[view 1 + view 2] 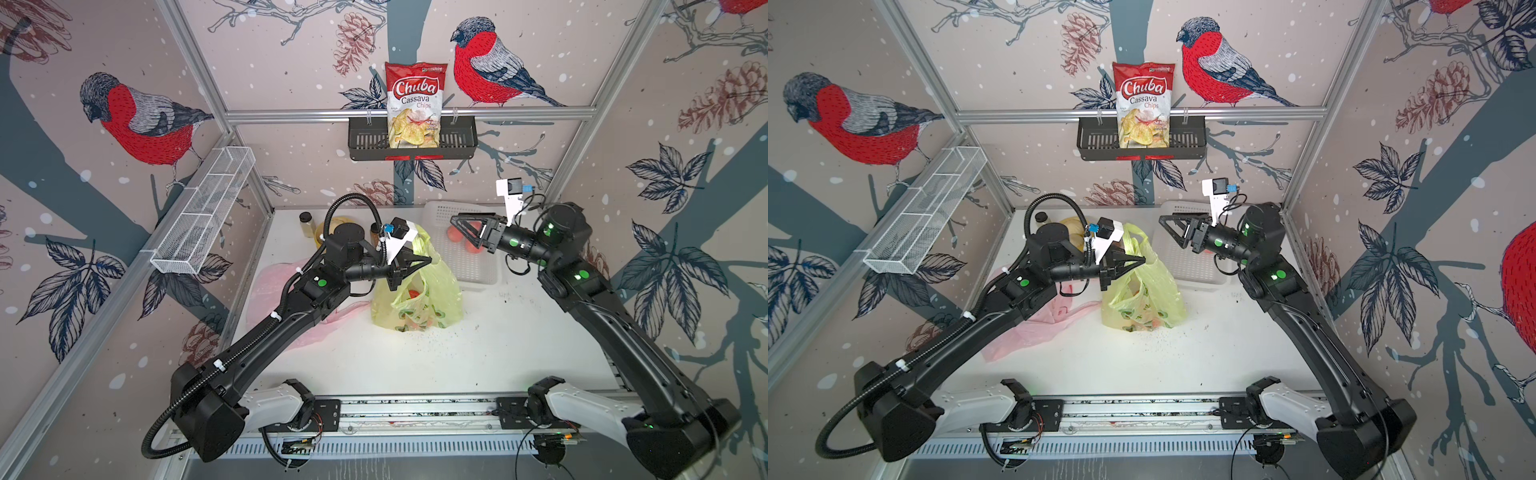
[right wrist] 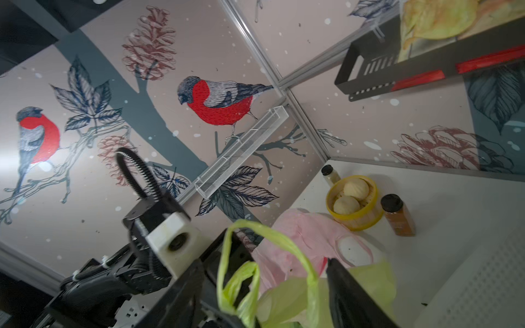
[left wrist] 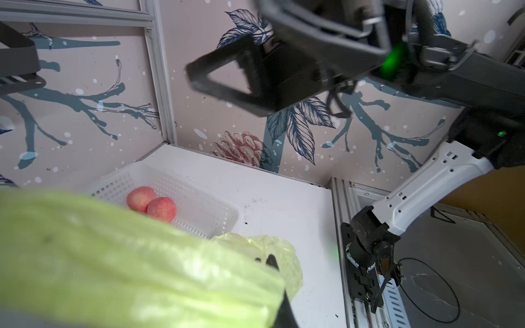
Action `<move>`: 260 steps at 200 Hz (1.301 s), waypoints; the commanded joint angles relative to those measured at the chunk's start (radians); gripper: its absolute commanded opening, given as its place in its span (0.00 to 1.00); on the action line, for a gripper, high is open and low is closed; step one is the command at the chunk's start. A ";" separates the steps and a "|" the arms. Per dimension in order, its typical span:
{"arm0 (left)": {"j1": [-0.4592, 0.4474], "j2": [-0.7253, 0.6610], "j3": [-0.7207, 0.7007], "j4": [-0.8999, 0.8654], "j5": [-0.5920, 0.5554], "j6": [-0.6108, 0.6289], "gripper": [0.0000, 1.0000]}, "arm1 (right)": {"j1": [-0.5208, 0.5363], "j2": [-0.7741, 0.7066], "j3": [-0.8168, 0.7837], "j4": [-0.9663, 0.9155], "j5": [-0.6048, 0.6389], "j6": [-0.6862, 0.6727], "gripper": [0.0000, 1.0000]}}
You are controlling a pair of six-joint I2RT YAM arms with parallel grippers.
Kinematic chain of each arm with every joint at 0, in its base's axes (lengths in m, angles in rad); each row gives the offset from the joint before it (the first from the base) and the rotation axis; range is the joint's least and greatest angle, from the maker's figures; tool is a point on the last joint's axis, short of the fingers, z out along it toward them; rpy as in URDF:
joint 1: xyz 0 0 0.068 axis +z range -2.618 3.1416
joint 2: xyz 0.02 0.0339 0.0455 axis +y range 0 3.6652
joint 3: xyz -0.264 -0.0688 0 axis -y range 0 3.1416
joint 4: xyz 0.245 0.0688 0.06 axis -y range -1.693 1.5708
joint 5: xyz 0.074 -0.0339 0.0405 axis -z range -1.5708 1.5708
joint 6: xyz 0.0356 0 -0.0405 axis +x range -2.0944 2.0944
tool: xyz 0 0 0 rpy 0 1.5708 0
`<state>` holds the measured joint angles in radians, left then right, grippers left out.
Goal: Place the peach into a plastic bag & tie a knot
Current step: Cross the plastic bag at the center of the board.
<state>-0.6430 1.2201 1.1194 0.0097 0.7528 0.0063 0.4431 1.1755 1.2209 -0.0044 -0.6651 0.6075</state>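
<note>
Where the left arm stretches over the white tabletop (image 1: 457, 365), a crumpled pink plastic bag (image 1: 268, 299) is seen beneath it in both top views. Just beside it stands a thin yellow-green plastic bag (image 1: 436, 299). The bag's upper edge is pinched by the left gripper (image 1: 427, 262), whose jaws are pressed together. The right gripper (image 1: 455, 220) is held apart from that bag, above a white perforated plastic basket (image 1: 478, 270), and partly hides the pink-red round peaches (image 1: 473, 248) inside. A reddish shape is glimpsed through the bag's film; what it is cannot be told.

From the left wrist, blurred green film fills the foreground. Two peaches are shown touching each other in the basket, under the blurred right gripper.

From the right wrist, that gripper's fingers (image 2: 345, 286) are seen spread wide, with the bag's handle loop framed between them. Behind, a round yellow bowl (image 2: 329, 203) of pale buns is flanked by a brown black-capped spice jar (image 2: 397, 217).
</note>
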 commanded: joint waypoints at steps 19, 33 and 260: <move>0.000 0.005 0.023 -0.089 0.101 0.074 0.00 | -0.032 0.171 0.018 -0.023 -0.105 -0.012 0.56; 0.000 0.009 0.023 -0.105 0.112 0.088 0.00 | -0.033 0.227 0.008 0.002 -0.179 -0.004 0.55; 0.002 0.041 0.068 -0.215 0.108 0.132 0.00 | 0.104 -0.054 -0.236 0.211 -0.400 0.021 0.42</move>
<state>-0.6426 1.2533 1.1782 -0.1970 0.8597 0.1154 0.5201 1.1244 0.9478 0.2550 -1.0824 0.6811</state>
